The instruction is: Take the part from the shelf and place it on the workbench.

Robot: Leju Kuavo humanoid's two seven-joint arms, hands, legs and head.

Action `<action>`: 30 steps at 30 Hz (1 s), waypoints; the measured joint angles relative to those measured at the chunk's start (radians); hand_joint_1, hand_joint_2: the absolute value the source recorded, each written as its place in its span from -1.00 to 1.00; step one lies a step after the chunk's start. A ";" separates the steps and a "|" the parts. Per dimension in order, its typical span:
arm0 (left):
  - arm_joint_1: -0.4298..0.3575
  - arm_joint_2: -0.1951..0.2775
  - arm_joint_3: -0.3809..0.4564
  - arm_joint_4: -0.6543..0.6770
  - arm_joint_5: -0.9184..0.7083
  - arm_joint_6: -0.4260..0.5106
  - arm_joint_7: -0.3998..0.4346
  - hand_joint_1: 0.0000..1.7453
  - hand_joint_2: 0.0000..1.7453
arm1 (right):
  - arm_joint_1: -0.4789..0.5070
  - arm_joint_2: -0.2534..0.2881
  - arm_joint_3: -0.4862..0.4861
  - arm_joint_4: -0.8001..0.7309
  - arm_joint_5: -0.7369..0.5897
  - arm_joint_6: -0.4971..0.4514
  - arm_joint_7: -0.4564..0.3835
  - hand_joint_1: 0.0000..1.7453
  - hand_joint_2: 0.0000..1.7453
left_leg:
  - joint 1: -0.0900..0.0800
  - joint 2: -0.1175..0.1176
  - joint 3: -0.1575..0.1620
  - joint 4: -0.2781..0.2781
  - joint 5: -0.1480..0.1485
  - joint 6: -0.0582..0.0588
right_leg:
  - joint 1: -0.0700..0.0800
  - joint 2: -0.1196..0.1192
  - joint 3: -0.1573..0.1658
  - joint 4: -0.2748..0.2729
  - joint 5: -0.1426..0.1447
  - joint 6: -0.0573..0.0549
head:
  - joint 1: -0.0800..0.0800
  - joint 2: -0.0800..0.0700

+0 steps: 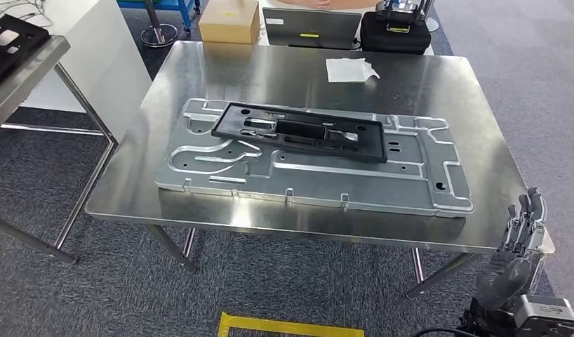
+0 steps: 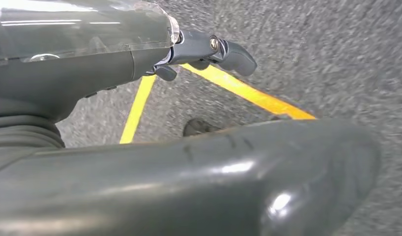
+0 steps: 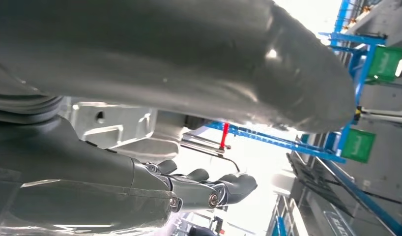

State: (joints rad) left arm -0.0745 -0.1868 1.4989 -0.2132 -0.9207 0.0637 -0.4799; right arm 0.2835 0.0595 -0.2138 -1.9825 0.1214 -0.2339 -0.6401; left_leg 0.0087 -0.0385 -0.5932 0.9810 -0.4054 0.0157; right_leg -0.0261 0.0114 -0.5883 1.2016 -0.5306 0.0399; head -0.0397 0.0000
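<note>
Head view: black part lay flat on the metal plate, toward the plate's far edge, roughly centred along its length. The plate rested on the steel workbench. A white cloth sat on the bench beyond the plate, apart from it. A cardboard box and a black case stood past the bench's far edge. Right hand hung just off the bench's near right corner, well apart from the part, fingers extended and apart, holding nothing; right wrist view showed the same loose fingers. Left wrist view: left hand over grey carpet with yellow tape, fingers uncurled, nothing held.
</note>
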 joint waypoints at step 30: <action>0.012 -0.006 -0.032 0.000 -0.069 -0.069 -0.010 -1.00 -1.00 | 0.163 0.072 -0.221 -0.021 0.149 0.126 -0.005 -1.00 -1.00 | -0.015 0.013 0.016 0.002 -0.013 0.023 | 0.013 -0.006 -0.003 0.036 -0.047 -0.013 | -0.003 0.000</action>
State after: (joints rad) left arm -0.0621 -0.1930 1.4672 -0.2132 -0.9898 -0.0054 -0.4894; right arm 0.4468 0.1319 -0.4352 -2.0035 0.2701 -0.1081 -0.6449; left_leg -0.0063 -0.0251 -0.5768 0.9830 -0.4189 0.0391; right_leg -0.0135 0.0056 -0.5915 1.2375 -0.5780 0.0267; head -0.0427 0.0000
